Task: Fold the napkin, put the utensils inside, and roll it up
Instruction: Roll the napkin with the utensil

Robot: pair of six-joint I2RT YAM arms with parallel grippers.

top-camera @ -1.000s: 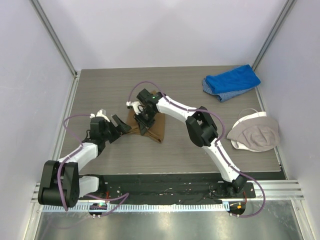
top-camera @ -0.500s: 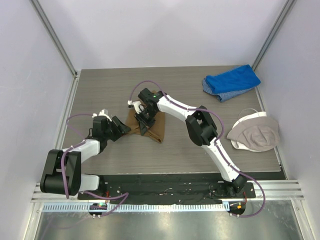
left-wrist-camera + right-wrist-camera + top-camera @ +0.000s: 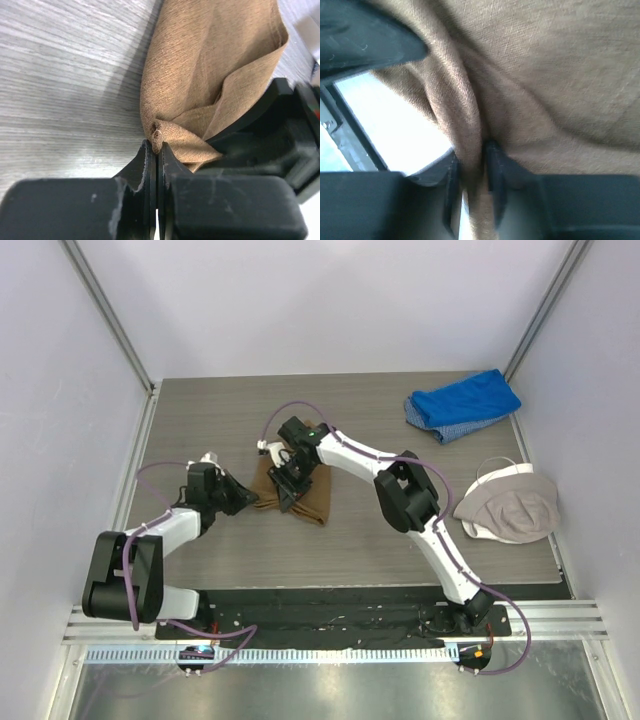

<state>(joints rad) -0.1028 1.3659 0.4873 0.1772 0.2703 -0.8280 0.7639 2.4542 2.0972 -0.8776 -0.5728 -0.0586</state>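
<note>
The tan-brown napkin (image 3: 303, 496) lies bunched and folded at the middle of the table. My left gripper (image 3: 251, 500) is at its left corner. In the left wrist view that gripper (image 3: 157, 146) is shut on the tip of the napkin (image 3: 200, 65), its jaws nearly touching. My right gripper (image 3: 285, 478) reaches down onto the napkin's middle. Up close, a raised fold of the napkin (image 3: 560, 75) fills the narrow gap of the right gripper (image 3: 472, 160). No utensils are in sight.
A blue cloth (image 3: 463, 403) lies at the back right. A beige-and-white cap-like item (image 3: 508, 502) rests by the right wall. White walls stand close on three sides. The right arm spans the table's middle, its fingers (image 3: 270, 112) close beside the left gripper.
My left gripper slid right to the napkin's left corner and shut on it from wide open. The right gripper stayed on the cloth, barely shifting.
</note>
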